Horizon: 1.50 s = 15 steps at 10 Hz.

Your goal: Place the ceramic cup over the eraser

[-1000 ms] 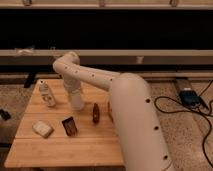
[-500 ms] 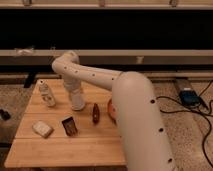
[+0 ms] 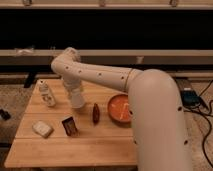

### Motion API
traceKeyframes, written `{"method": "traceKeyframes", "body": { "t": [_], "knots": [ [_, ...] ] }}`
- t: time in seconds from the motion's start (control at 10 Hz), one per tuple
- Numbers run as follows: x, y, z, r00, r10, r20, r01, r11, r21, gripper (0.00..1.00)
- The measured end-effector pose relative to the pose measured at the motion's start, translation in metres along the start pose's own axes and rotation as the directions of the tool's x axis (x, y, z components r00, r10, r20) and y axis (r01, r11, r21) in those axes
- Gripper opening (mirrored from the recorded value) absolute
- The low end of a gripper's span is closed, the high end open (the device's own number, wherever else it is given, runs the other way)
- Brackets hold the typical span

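Camera view, quick notes. Gripper (image 3: 75, 93) down over middle of table (image 3: 75, 150), at end of big white arm (image 3: 150, 100) coming in from 4 o'clock side. Right at gripper tip: cup (image 3: 77, 103), small, whitish, upright, blending w/ gripper body. Gripper wide, narrow or clamped on cup: can't tell. Cup base on table or just off it: can't tell either. Eraser (image 3: 70, 126) near, at approx. 6 o'clock of cup, apart from it, reddish face toward camera, prob. standing on edge. Bottle (image 3: 47, 94) at 9 o'clock of cup, pale block (image 3: 42, 128) at 9 o'clock of eraser, dark red oval thing (image 3: 95, 113) at 2 o'clock of eraser, orange bowl (image 3: 120, 109) at 3 o'clock of cup.

Handling, as a guess: ceramic, so stiff, no give under squeeze. Prob. light for its size, prob. slippery if glazed. Chips or cracks if knocked or dropped. Best taken across side wall, upper half, firm but not hard. With mouth up, needs flipping to go over eraser, so pick a hold that survives a wrist roll: side wall, not a rim pinch. Lower slow, hard rim onto hard table. Mind oval thing close by eraser on way down.
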<state>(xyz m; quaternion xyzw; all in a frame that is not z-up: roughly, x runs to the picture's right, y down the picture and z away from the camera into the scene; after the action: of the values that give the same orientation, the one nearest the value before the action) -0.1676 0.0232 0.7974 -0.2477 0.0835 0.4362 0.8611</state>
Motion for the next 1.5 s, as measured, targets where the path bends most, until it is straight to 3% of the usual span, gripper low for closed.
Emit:
{"method": "traceKeyframes", "body": {
  "t": [0.4,0.9,1.2,1.5],
  "knots": [
    [0.035,0.032,-0.045,0.995,-0.053,0.083,0.051,0.998,0.022,0.00],
    [0.050,0.054,-0.087,0.980,-0.118,0.161,0.105,0.991,0.084,0.00],
    [0.051,0.060,-0.102,0.978,-0.130,0.163,0.115,0.988,0.098,0.00],
    [0.068,0.076,-0.111,0.981,-0.147,0.124,0.134,0.985,0.112,0.00]
  ]
}}
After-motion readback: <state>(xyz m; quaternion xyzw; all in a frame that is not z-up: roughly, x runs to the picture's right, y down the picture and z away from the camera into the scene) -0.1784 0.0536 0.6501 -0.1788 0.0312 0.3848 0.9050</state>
